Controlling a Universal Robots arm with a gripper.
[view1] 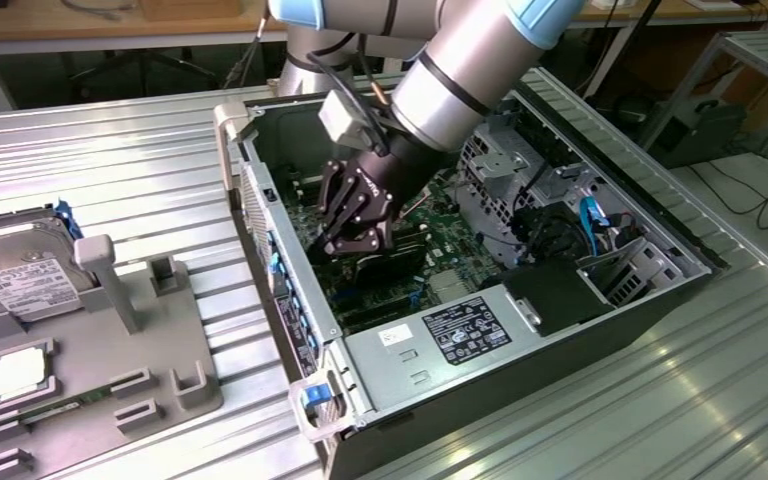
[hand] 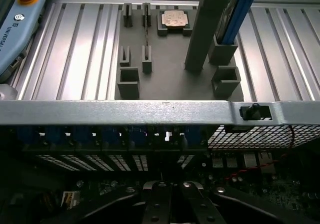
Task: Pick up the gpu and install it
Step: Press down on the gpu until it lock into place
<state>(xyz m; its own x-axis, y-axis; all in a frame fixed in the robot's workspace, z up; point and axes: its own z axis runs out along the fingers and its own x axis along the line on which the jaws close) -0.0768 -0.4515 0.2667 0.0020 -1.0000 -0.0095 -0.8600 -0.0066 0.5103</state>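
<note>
**Arm reaches into the open computer case, dark card under its jaws**

In the exterior view the gripper is deep inside the open computer case, which lies on its side on the ribbed metal surface. The arm comes down from above and the gripper is low over the green motherboard. Just under the jaws a flat dark piece stands on the board; this looks like the gpu, with the jaws close to its upper edge. It sits near the middle of the board, close to the case wall on the exterior view's left. Whether the jaws really press on it I cannot tell, because the gripper body hides the contact.

In the wrist view the two fingers come close together, over a dark area of the case interior, beyond which lies the metal rim of the case.

Outside the case, on the exterior view's left, is a grey holder tray. It carries the silver hard drive with a white label, a square processor chip and a narrow green memory stick.
</note>
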